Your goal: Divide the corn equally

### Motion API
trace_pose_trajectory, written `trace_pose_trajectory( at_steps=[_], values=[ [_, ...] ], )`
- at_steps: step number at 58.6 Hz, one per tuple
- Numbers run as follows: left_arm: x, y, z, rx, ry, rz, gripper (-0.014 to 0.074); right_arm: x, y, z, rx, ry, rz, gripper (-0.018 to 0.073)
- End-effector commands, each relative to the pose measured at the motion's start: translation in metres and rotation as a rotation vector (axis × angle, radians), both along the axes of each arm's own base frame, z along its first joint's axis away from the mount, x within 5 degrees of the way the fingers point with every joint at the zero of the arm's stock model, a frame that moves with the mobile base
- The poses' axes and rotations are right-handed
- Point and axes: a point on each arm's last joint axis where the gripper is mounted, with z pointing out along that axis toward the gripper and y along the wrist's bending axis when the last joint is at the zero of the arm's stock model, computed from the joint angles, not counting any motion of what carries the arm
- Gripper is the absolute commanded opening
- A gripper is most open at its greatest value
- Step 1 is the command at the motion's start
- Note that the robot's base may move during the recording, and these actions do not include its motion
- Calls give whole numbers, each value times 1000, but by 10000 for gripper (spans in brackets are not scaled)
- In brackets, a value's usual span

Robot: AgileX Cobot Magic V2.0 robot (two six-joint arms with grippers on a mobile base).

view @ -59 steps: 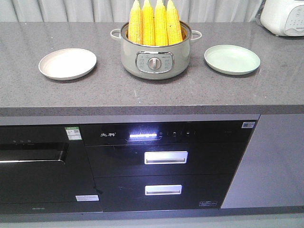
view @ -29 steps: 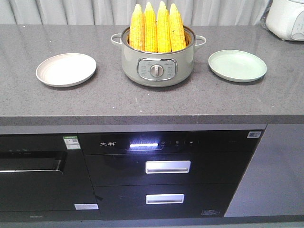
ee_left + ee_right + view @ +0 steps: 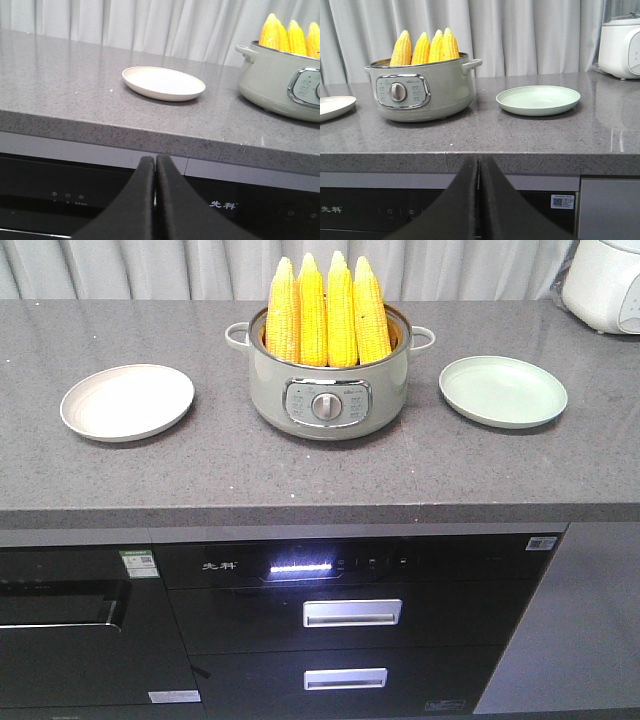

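Two white Chinese characters (image 3: 222, 567) sit on the glossy black control strip (image 3: 450, 560) of the drawer appliance, just left of its lit bar. They look like 先科! At the strip's right end is a white QR-code sticker (image 3: 562, 201), its print too fine to read. The green-topped sticker (image 3: 137, 565) on the black oven (image 3: 70, 640) at left is unreadable. On the pale green pot's silver dial panel (image 3: 400, 91), the markings are too tiny to make out.

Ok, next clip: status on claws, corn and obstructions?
Left claw shut, empty; right claw shut, empty, both below counter edge. Four corn cobs upright in pot. Beige plate, green plate bare. No obstruction seen.
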Motion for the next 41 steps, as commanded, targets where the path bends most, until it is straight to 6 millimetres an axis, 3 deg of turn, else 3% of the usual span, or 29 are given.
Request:
trace_pose_trajectory(
  at_steps=[1,41],
  values=[
    [0,0,4,0,-81,2,-7,0,0,3,-6,-70,-5,-6],
    [0,0,4,0,-81,2,-7,0,0,3,-6,-70,-5,-6]
  ],
)
